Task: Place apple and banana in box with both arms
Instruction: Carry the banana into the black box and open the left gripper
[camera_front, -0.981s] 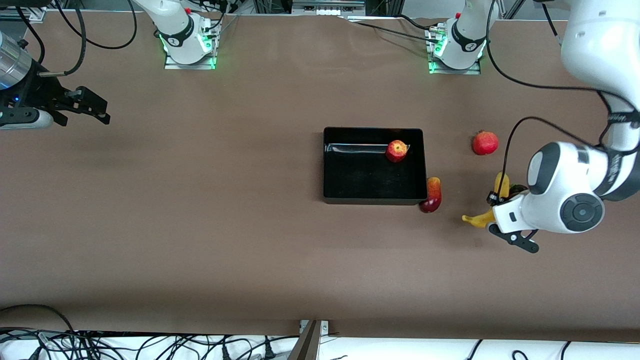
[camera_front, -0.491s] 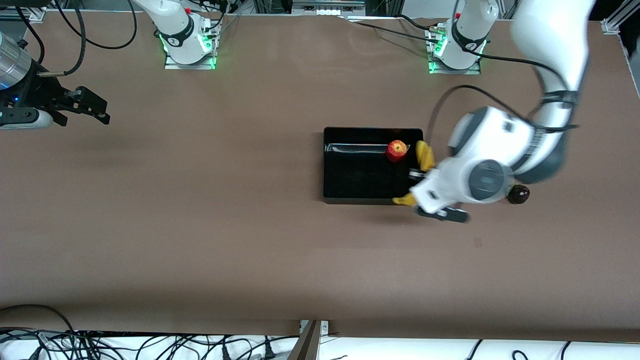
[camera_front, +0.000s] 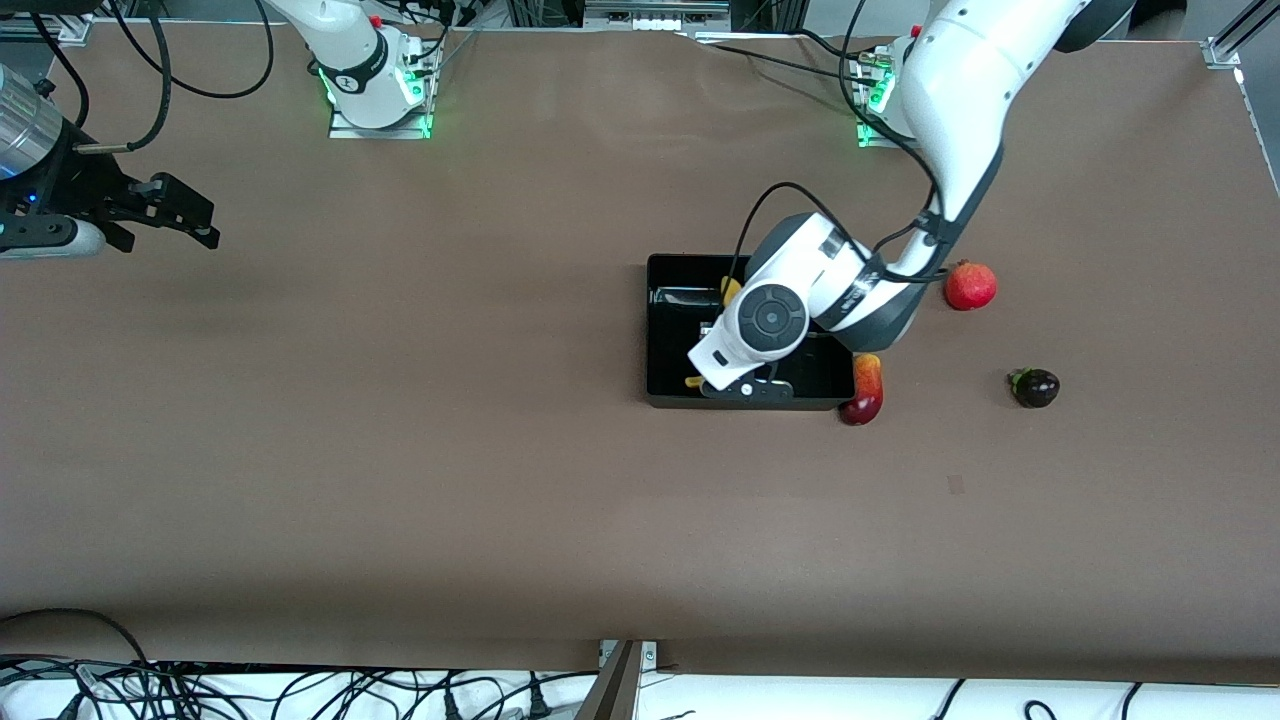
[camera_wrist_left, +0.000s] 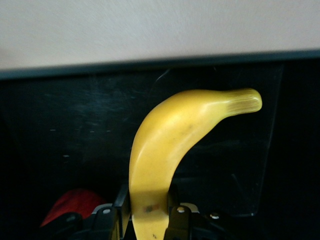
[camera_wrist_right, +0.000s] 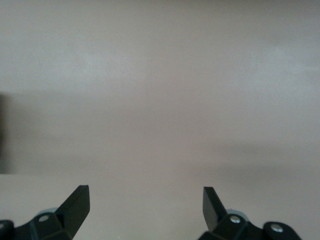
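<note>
My left gripper (camera_front: 712, 338) is shut on the middle of the yellow banana (camera_wrist_left: 170, 135) and holds it inside the black box (camera_front: 668, 345), low over its floor. In the front view the wrist covers most of the banana; only its tips show (camera_front: 730, 290). The left wrist view shows the fingers (camera_wrist_left: 122, 200) clamped on the banana and the box wall (camera_wrist_left: 150, 65) ahead. A red shape beside the gripper there, likely the apple (camera_wrist_left: 70, 207), lies in the box; the arm hides it in the front view. My right gripper (camera_front: 190, 215) is open and empty, waiting at the right arm's end of the table; its wrist view (camera_wrist_right: 145, 205) shows only bare table.
A red-yellow mango (camera_front: 865, 390) lies against the box's corner nearest the front camera, toward the left arm's end. A round red fruit with a crown tip (camera_front: 970, 285) and a small dark purple fruit (camera_front: 1035, 387) lie farther toward the left arm's end.
My left arm has carried the banana from the table at the left arm's end to over and into the box. The dark purple fruit is now uncovered. The right arm has not moved.
</note>
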